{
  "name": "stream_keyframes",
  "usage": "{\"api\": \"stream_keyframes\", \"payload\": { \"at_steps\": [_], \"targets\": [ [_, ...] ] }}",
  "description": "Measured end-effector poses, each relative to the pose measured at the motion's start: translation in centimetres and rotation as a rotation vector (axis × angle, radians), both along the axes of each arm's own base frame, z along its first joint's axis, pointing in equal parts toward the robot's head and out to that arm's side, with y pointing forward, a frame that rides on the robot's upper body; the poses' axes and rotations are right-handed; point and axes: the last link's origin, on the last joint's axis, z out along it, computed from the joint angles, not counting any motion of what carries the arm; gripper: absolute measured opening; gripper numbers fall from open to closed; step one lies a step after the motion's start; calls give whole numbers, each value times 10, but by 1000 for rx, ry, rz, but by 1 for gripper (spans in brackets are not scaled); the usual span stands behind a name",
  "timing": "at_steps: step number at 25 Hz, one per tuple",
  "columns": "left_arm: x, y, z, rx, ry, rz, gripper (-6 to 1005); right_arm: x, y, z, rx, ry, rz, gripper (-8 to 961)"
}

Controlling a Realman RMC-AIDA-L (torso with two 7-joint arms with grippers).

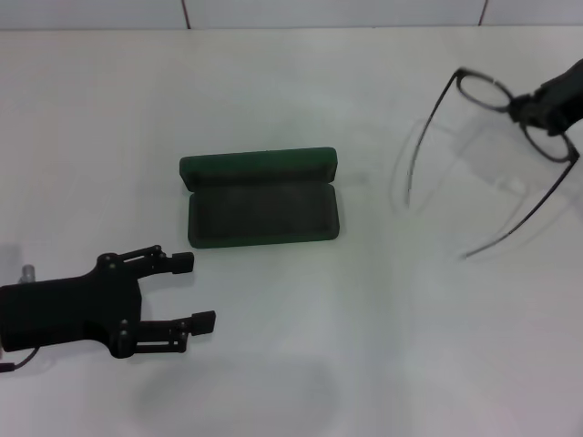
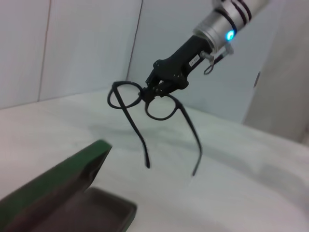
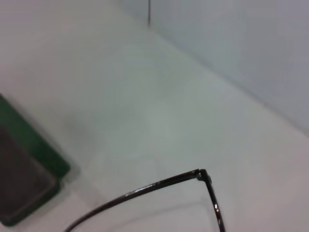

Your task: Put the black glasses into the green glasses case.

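White table (image 1: 301, 364): right gripper (image 2: 153, 90) jaws clamp black glasses (image 1: 492, 159) (lifted); left gripper (image 1: 187, 291) jaws wide, empty.

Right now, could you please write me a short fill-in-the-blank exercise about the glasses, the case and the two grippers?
1. The black glasses are held in the air by the ____ gripper.
2. The lid of the green glasses case stands ____.
3. The inside of the case holds ____.
4. The left gripper, near the case, has its fingers ____.

Missing words: right; open; nothing; open
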Motion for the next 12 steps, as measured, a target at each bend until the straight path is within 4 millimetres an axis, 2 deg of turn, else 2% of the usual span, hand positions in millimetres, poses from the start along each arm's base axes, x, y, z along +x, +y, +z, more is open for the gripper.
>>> {"api": "stream_keyframes", "payload": {
  "at_steps": [7,12],
  "targets": [
    [10,4,3,-20,-43,-26,879,10,-27,34,74,258,178,70],
    [19,10,4,-28,-64,-64,880,21,-48,33,79,376,323,70]
  ]
}}
